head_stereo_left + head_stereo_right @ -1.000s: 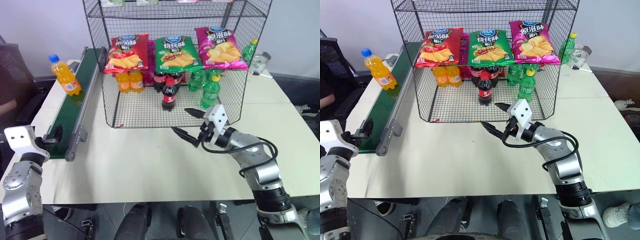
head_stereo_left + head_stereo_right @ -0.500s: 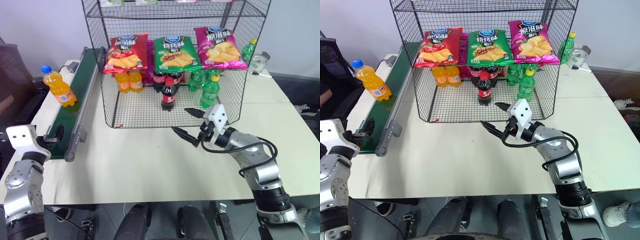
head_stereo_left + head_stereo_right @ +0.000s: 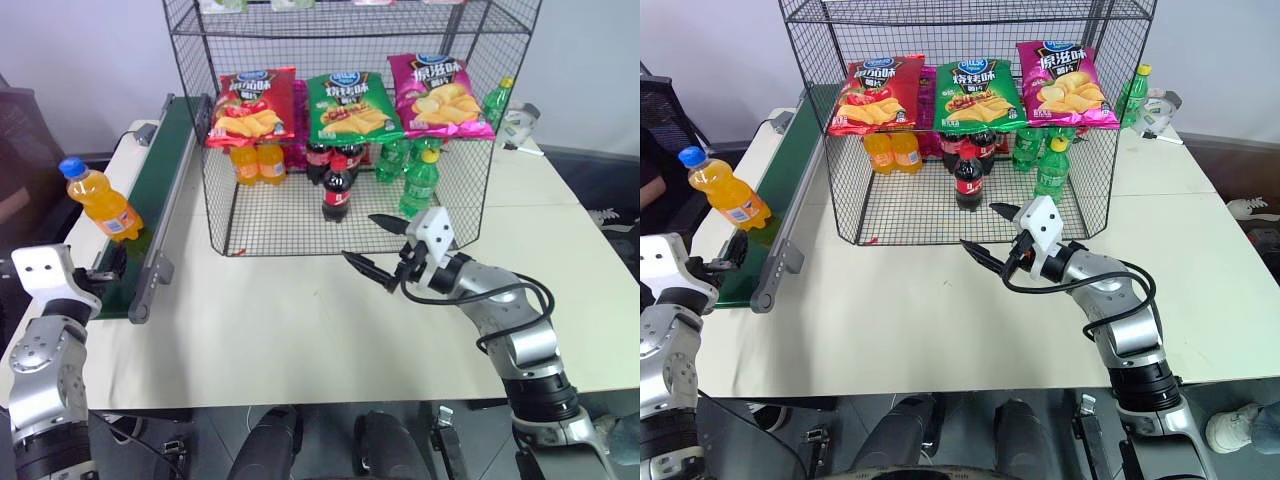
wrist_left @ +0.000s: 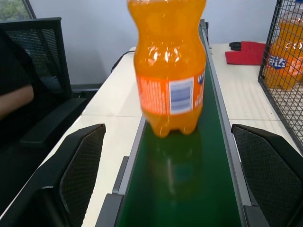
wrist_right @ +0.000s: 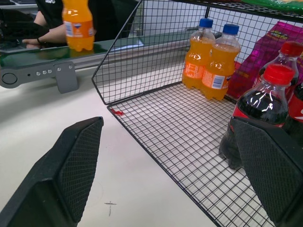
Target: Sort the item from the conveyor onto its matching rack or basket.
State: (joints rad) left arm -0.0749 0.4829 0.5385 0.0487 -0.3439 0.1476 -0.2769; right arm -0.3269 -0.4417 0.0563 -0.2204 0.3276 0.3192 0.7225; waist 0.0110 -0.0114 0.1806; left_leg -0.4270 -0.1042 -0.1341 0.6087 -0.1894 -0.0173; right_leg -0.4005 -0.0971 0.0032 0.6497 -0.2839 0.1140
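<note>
Black wire mesh forms the rack [image 3: 350, 130], the largest object present; it stands on the counter [image 3: 300, 320] directly beyond the right hand [image 3: 385, 250]. Its floor tier carries two orange soda bottles [image 5: 210, 59] at the side nearest the conveyor, cola bottles [image 3: 336, 188] in the middle and green bottles [image 3: 420, 185] at the far side, with chip bags [image 3: 350, 108] on the tier above. The grouping by kind indicates, as a judgement, that the arriving item belongs beside the orange pair.

Along the rack's left side runs the conveyor [image 3: 150, 200], a dark-green belt between grey rails, with its near end just in front of the left hand [image 4: 170, 184].

The item, an orange soda bottle [image 4: 168, 66], stands upright on the belt just ahead of the left hand and in line with the gap between its fingers [image 4: 80, 170]. The left hand is fully open and holds nothing; its placement at the belt end appears intended to receive the bottle on arrival.

The right hand is spread wide and empty, level above the counter, just short of the rack's open front, apparently waiting.

The counter is pale, smooth and matt. A plain light wall stands behind. A person's arm [image 4: 16, 101] rests near a dark chair [image 4: 42, 52] beyond the conveyor.
</note>
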